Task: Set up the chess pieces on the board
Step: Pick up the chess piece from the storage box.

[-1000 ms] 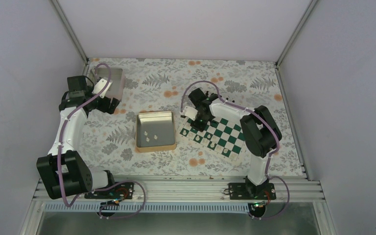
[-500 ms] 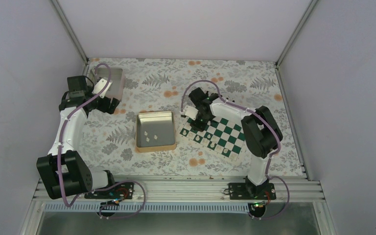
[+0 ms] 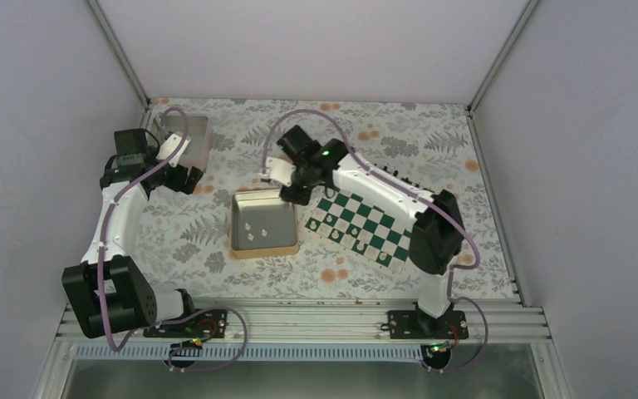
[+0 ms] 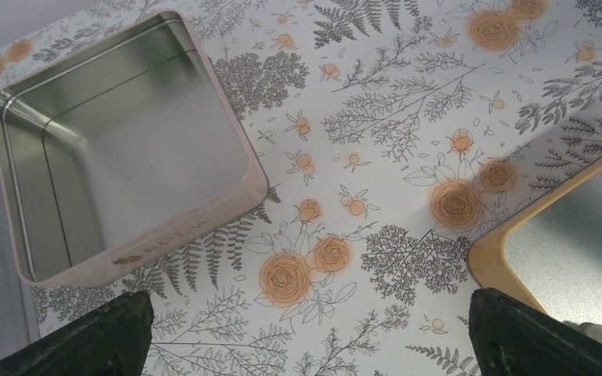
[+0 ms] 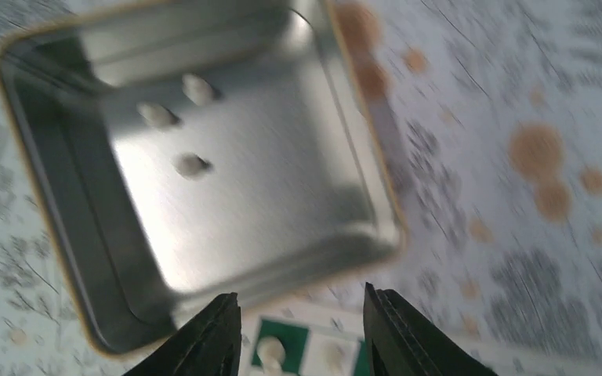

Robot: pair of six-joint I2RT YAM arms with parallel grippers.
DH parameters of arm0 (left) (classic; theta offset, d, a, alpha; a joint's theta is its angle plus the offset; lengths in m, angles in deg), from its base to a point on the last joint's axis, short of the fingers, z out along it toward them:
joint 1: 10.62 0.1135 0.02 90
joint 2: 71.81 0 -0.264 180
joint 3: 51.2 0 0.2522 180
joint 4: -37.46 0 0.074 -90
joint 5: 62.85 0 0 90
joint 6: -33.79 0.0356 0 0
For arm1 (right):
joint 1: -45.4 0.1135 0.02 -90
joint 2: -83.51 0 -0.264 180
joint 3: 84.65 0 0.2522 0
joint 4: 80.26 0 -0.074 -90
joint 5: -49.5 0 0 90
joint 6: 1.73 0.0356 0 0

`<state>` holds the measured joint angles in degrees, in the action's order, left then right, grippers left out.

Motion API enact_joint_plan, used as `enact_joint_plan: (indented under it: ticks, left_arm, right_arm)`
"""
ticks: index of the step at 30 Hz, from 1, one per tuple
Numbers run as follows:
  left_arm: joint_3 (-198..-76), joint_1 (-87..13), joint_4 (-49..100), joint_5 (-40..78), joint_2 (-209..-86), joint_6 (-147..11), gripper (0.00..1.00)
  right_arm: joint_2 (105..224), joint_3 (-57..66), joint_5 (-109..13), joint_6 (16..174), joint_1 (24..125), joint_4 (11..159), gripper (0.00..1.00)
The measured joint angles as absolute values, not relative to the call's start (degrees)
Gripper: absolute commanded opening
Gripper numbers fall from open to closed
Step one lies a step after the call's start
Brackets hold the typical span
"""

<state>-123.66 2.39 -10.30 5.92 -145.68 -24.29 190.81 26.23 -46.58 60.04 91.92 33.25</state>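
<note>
The green-and-white board [image 3: 371,226] lies right of centre, with a few tiny white chess pieces [image 3: 335,235] standing along its near-left edge. Three more white pieces [image 5: 191,164] lie loose in the gold-rimmed tin [image 3: 237,224]. My right gripper [image 3: 292,189] hovers over the gap between the tin's far-right corner and the board's left corner. In the right wrist view it [image 5: 302,301] is open and holds nothing, and two placed pieces [image 5: 270,350] show on the board corner below it. My left gripper [image 3: 184,179] stands wide open over bare cloth [image 4: 311,345], between tray and tin.
An empty pinkish tray [image 4: 204,235] sits at the back left, close to the left wall. Tiny black pieces [image 3: 392,172] line the board's far edge. The tin's gold rim [image 4: 509,243] reaches into the left wrist view. Flowered cloth covers the table.
My right gripper has opened and swung left and up, from the board's left corner to the tin's far-right corner. The left arm has not moved.
</note>
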Motion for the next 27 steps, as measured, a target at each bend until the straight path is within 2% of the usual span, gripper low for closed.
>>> enact_joint_plan:
  ticks: [6, 12, 27]
  left_arm:
    - [-123.66, 2.39, -10.28, 5.96, -145.66, -24.29, 1.0]
    - [-123.66, 2.39, -10.28, 5.94, -145.66, -24.29, 1.0]
    - [-123.66, 2.39, -10.26, 5.92, -145.66, -24.27, 1.0]
  right_arm:
    - [200.82, 32.86, -49.84, 58.71, 98.92, 33.4, 0.42]
    - [211.16, 35.74, -50.72, 57.92, 100.8, 32.35, 0.41]
    - [213.24, 37.4, -51.76, 57.86, 100.99, 31.02, 0.41]
